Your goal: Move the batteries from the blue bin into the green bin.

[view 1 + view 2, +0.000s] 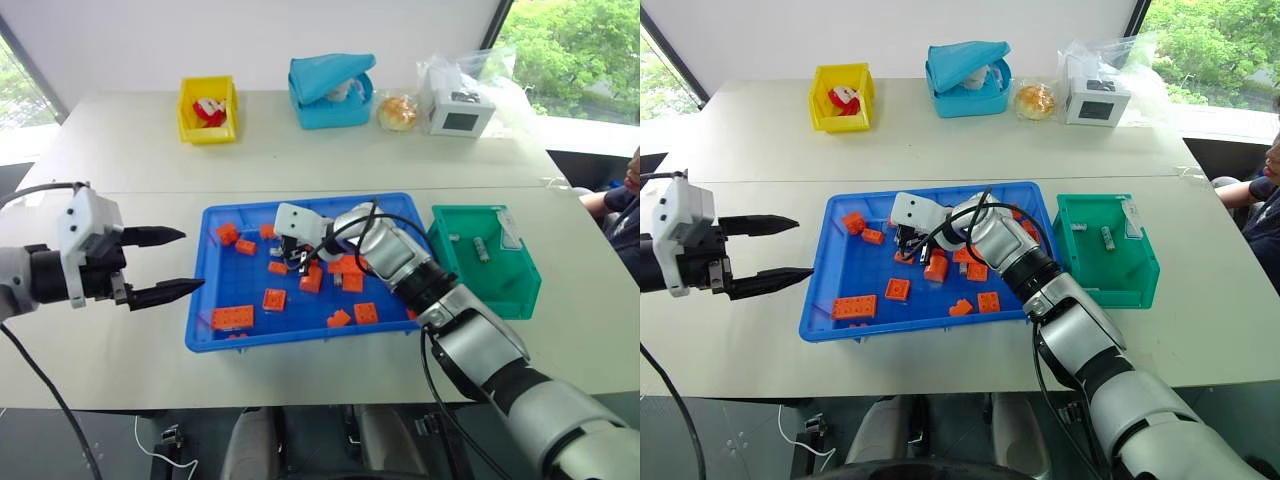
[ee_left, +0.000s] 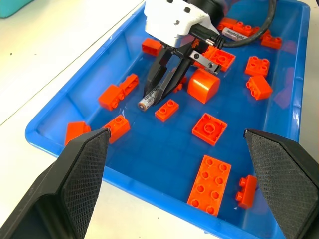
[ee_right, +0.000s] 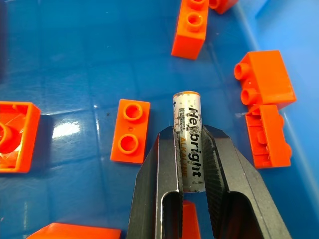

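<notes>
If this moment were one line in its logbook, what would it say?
right gripper: shut on battery | place: blue bin | left gripper: open, beside bin | green bin: batteries inside

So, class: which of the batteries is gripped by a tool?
The battery over the blue bin, clamped in the right tool; the others lie in the green bin or among the bricks in the blue one.

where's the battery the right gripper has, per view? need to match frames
Left eye: battery mid blue bin, between the right gripper fingers, barely visible.
Right eye: too hidden under the gripper to pick out.
Left wrist: upper centre, battery sticks out past the fingertips.
Right wrist: centre, clamped, printed label facing the camera.
Shared landmark: small two-stud orange brick beside the battery's free end.
</notes>
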